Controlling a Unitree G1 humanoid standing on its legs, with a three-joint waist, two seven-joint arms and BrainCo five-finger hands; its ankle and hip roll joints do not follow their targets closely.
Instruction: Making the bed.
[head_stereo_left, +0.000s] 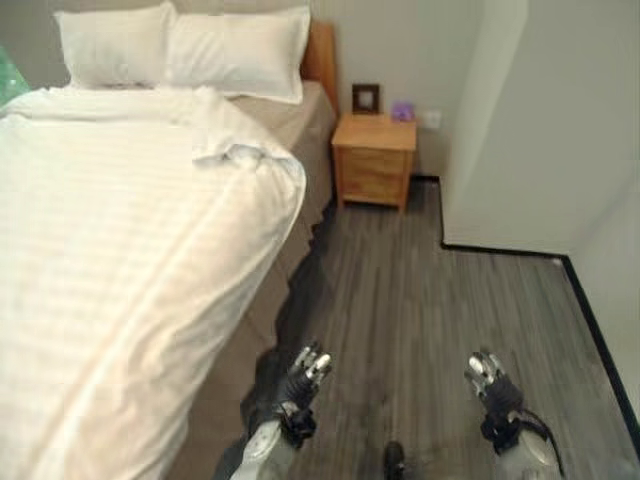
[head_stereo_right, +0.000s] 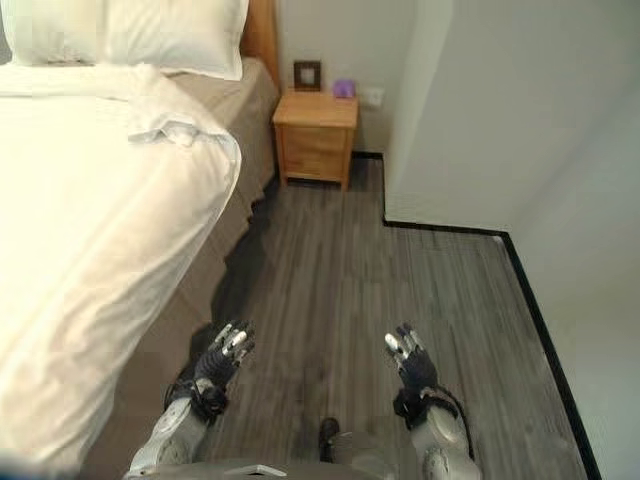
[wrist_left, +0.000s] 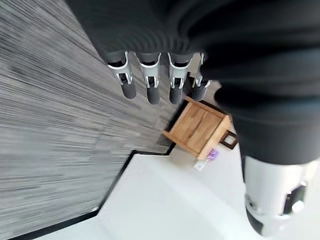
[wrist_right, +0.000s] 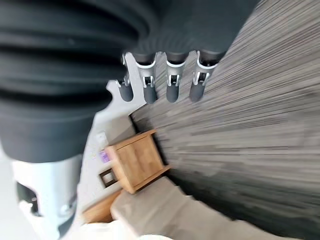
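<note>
- Left eye view: one bed (head_stereo_left: 265, 300) lies ahead and to the left of the left hand (head_stereo_left: 305, 375), its long axis running away from the robot toward a wooden headboard (head_stereo_left: 322, 55) at the far end.
- One white duvet (head_stereo_left: 110, 240) covers the bed lengthwise and hangs over the side nearest the left hand; its top edge is rumpled and folded over at the far right corner (head_stereo_left: 245, 155).
- Two white pillows (head_stereo_left: 115, 42) (head_stereo_left: 240, 48) sit side by side at the head of the bed, far beyond both hands, leaning against the headboard and wall.
- Between pillows and duvet a strip of beige sheet (head_stereo_left: 290, 115) shows.
- Left hand: high over the grey wood floor (head_stereo_left: 420, 310), just beside the bed's side, fingers straight and loosely spread, holding nothing; the left wrist view shows the fingers (wrist_left: 152, 92) in a row, touching nothing.
- One wooden nightstand (head_stereo_left: 375, 158) stands far ahead, between the lines of the two hands, against the wall beside the headboard; on it are one small dark picture frame (head_stereo_left: 366, 97) and one small purple object (head_stereo_left: 403, 111).
- Right hand (head_stereo_left: 488, 380): level with the left one and well apart from it, over bare floor, fingers (wrist_right: 172, 90) straight and relaxed, empty.
</note>
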